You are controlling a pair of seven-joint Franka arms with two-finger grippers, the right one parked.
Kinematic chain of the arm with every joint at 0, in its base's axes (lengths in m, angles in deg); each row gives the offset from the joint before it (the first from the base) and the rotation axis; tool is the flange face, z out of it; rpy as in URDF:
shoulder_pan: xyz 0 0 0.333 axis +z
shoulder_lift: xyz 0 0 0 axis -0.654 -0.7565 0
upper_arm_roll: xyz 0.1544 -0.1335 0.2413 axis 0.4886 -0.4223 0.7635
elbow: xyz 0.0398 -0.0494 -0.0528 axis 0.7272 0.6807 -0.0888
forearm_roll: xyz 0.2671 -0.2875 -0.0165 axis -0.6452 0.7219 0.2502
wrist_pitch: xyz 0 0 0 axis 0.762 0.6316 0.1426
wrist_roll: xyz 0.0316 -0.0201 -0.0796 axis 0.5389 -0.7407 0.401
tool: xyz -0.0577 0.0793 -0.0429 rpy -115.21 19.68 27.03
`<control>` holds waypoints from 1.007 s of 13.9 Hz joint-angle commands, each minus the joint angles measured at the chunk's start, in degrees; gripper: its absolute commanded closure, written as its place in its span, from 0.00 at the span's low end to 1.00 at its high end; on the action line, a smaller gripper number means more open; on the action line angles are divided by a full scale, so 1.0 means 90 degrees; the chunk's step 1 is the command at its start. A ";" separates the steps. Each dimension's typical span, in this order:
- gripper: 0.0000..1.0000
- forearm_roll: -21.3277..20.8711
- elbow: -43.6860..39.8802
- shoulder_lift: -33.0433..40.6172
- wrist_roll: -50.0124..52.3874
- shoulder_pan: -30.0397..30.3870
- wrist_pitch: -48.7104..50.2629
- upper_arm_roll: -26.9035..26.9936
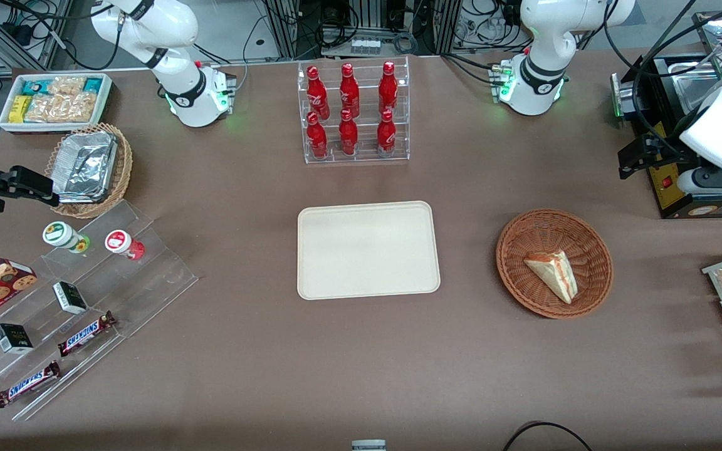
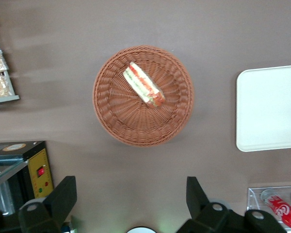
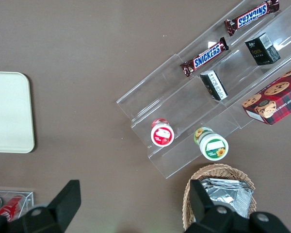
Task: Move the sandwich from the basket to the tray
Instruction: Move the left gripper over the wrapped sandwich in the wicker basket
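Sandwich (image 1: 553, 274) seen lying in basket (image 1: 554, 262), right of frame centre in front view. Tray (image 1: 368, 249) bare at centre. Gripper (image 2: 131, 204) held high above counter (image 1: 361, 363), fingers spread, nothing grasped. Descent should be aligned w/ wedge's long sides, approx.

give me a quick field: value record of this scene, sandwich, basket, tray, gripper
sandwich: lying in the basket, untouched
basket: on the table beside the tray, toward the working arm's end
tray: bare, nearer the front camera than the bottle rack
gripper: above the table beside the basket, fingers open, holding nothing
task step: pick not yet begun
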 commanded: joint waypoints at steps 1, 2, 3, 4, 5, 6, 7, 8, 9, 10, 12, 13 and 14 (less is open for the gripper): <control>0.00 0.0161 -0.0215 -0.0107 -0.0109 0.0092 0.0095 -0.0029; 0.00 0.0112 -0.0234 -0.0204 -0.0100 0.0082 0.0076 -0.0029; 0.00 0.0035 -0.0206 -0.0273 -0.0100 0.0072 0.0037 -0.0029; 0.00 -0.0082 -0.0176 -0.0322 -0.0051 0.0072 0.0008 -0.0029; 0.00 -0.0209 -0.0166 -0.0438 -0.0022 0.0072 0.0007 -0.0029; 0.00 -0.0259 -0.0137 -0.0488 -0.0022 0.0072 -0.0041 -0.0029; 0.00 -0.0278 -0.0011 -0.0566 -0.0012 0.0072 -0.0157 -0.0029; 0.00 -0.0327 0.0280 -0.0557 0.0007 0.0072 -0.0449 -0.0019; 0.00 -0.0327 0.0670 -0.0499 0.0085 0.0082 -0.0829 -0.0009; 0.00 -0.0327 0.1031 -0.0430 0.0308 0.0101 -0.1209 -0.0009; 0.00 -0.0327 0.1715 -0.0372 0.0884 0.0111 -0.1981 -0.0019; 0.00 -0.0308 0.1951 -0.0361 0.1186 0.0121 -0.2284 -0.0009; 0.00 -0.0221 0.2137 -0.0361 0.1479 0.0189 -0.2510 0.0010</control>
